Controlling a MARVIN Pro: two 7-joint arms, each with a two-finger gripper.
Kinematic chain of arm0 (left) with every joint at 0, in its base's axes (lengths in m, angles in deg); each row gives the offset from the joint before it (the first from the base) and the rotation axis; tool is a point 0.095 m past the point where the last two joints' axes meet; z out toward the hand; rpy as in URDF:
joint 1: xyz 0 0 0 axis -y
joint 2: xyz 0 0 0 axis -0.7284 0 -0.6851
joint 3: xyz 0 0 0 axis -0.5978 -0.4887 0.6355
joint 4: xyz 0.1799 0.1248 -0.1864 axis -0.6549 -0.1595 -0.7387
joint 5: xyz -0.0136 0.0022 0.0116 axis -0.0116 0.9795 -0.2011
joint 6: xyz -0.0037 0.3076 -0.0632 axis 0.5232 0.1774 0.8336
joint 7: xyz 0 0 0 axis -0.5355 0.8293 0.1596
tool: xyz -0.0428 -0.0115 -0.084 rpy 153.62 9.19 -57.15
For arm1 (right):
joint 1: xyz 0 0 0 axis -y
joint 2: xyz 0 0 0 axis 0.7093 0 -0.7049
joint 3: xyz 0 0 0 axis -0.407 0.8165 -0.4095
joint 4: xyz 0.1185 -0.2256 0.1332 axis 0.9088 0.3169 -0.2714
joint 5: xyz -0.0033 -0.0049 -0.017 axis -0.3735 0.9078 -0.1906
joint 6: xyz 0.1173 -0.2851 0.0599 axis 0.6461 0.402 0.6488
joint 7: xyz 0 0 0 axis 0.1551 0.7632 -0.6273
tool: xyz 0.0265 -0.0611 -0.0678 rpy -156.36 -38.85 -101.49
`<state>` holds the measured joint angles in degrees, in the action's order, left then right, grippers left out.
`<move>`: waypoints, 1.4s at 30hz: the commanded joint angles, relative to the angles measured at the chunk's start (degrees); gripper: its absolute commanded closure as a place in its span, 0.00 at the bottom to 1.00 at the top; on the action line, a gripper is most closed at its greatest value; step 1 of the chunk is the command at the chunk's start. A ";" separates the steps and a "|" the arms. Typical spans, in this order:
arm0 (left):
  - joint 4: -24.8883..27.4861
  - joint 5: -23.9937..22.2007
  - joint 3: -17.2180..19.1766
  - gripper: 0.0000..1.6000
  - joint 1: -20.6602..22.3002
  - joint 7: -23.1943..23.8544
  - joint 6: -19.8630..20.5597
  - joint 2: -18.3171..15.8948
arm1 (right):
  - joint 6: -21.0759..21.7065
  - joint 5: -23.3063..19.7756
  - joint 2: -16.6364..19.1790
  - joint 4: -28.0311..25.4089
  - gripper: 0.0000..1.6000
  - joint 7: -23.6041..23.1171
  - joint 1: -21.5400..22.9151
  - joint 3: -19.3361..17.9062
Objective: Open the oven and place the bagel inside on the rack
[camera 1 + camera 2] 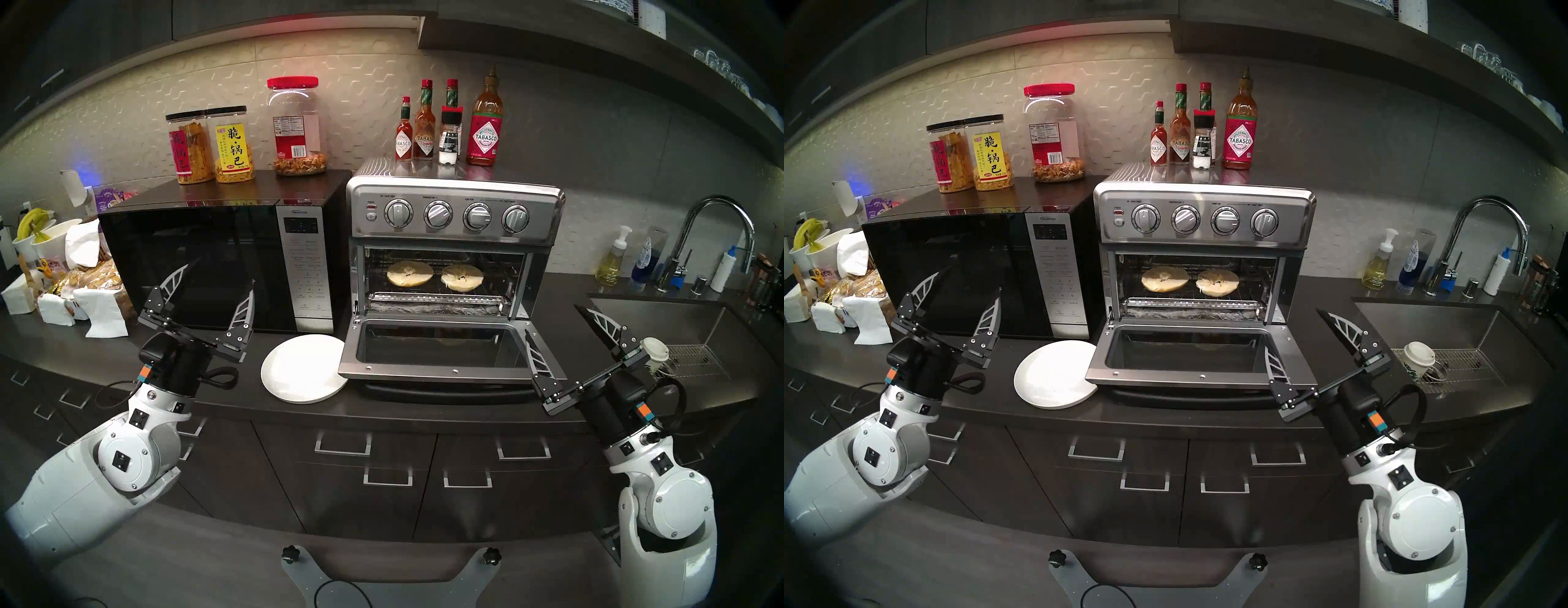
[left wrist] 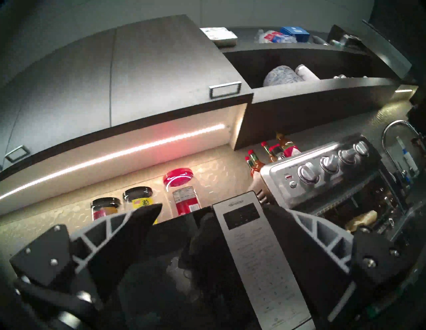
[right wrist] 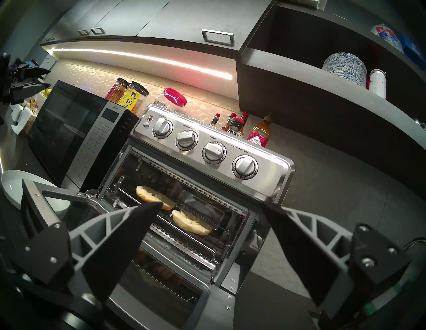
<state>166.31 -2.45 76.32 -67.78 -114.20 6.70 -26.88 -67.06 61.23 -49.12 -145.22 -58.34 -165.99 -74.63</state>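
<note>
The stainless-steel oven [image 1: 454,212] stands on the counter with its glass door [image 1: 432,348] dropped flat open. Two bagel halves [image 1: 410,273] [image 1: 462,277] lie side by side, pale cut faces up, on the wire rack [image 1: 438,285] inside. In the right wrist view the bagel halves [image 3: 191,222] rest on the rack [image 3: 221,227] too. My left gripper [image 1: 219,276] hangs open and empty in front of the microwave. My right gripper [image 1: 553,319] is open and empty by the door's right corner. Nothing sits between the fingers in the wrist views of the left gripper [image 2: 214,207] and right gripper [image 3: 212,203].
An empty white plate [image 1: 303,367] lies left of the oven door. The black microwave [image 1: 203,263] carries snack jars [image 1: 212,144]; sauce bottles [image 1: 445,127] stand on the oven. A foil-lined tray [image 1: 437,303] sits under the rack. A sink [image 1: 679,322] with a paper cup [image 1: 655,352] lies to the right.
</note>
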 commanded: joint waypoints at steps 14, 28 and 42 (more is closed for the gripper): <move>5.39 11.70 13.03 0.00 -16.48 -8.57 -9.85 11.27 | -0.32 -0.27 0.08 -1.70 0.00 -0.13 0.00 0.05; 8.85 12.58 17.73 0.00 -23.81 -8.55 -9.82 12.40 | -0.26 -0.34 0.09 -1.83 0.00 -0.17 -0.10 0.02; 9.07 12.43 18.03 0.00 -24.33 -8.51 -9.77 12.34 | -0.25 -0.35 0.10 -1.83 0.00 -0.17 -0.10 0.02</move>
<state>174.10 10.23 93.63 -91.56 -122.75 -2.82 -14.27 -67.06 61.19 -49.12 -145.74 -58.36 -166.12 -74.65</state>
